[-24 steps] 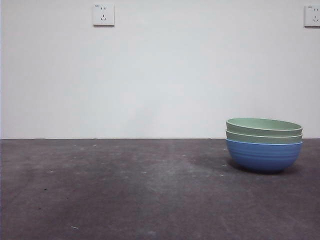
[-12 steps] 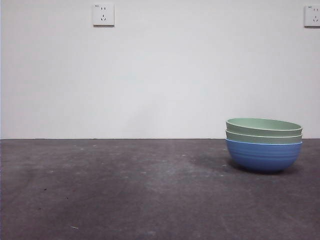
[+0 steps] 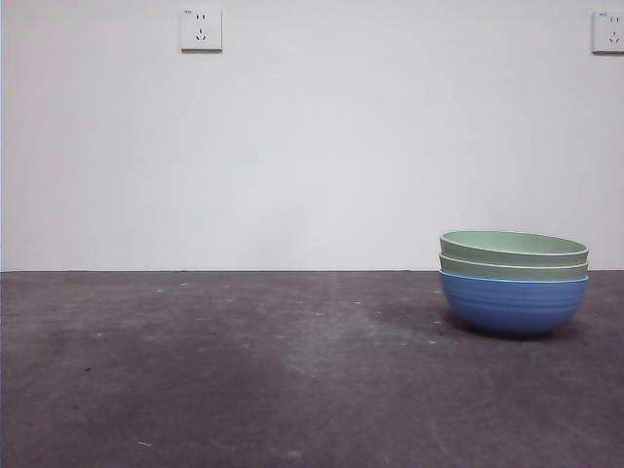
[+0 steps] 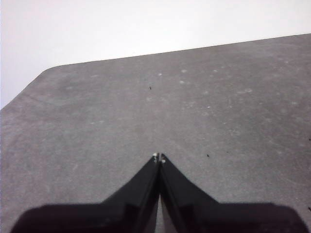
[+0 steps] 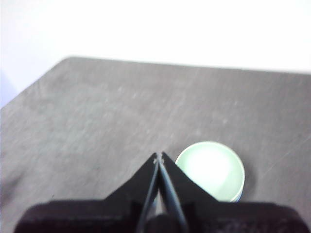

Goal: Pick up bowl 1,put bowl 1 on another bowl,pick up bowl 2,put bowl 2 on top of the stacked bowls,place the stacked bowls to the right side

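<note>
Pale green over blue, the stacked bowls (image 5: 210, 171) lie at two o'clock from the closed, empty right gripper (image 5: 159, 156), while the left gripper (image 4: 159, 157) waits closed.

From my seat I see the stack of three round ridged bowls (image 3: 514, 283) standing on the dark grey, scuffed table (image 3: 244, 380), toward its right side. The blue ridged bowl (image 3: 514, 304) sits at the bottom, with two pale green bowls with lighter rims (image 3: 514, 255) nested in it. Behind runs a plain white wall (image 3: 312, 156) with one white socket plate (image 3: 201, 28) upper left and another white socket plate (image 3: 608, 31) at the right edge.
</note>
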Action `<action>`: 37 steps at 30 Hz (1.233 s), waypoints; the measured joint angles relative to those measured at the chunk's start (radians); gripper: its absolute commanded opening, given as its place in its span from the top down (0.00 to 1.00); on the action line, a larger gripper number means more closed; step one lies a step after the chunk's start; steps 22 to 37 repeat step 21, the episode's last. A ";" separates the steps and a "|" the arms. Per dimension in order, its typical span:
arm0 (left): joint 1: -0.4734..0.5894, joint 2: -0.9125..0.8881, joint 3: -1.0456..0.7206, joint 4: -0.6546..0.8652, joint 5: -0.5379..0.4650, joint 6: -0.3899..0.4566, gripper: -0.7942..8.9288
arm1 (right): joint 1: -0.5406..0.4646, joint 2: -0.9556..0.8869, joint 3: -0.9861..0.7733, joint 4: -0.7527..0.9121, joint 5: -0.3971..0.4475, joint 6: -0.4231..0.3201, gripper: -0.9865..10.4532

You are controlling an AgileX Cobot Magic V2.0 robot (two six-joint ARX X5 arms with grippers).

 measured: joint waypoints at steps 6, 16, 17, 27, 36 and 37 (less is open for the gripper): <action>0.000 0.000 0.000 0.000 0.000 0.000 0.92 | -0.063 -0.232 -0.422 0.344 0.000 0.002 0.91; 0.000 0.000 0.000 -0.001 0.000 0.000 0.92 | -0.068 -0.513 -0.904 0.681 0.071 0.006 0.91; 0.000 0.000 0.000 -0.001 0.000 0.000 0.92 | -0.068 -0.529 -0.931 0.681 0.084 0.007 0.91; 0.000 0.000 0.000 -0.001 0.000 0.000 0.92 | -0.068 -0.600 -1.035 0.682 0.131 0.016 0.91; 0.000 0.000 0.000 -0.001 0.000 0.000 0.92 | -0.068 -0.600 -1.035 0.682 0.131 0.016 0.91; 0.000 0.000 0.000 -0.001 0.000 0.000 0.92 | -0.068 -0.600 -1.035 0.682 0.131 0.016 0.91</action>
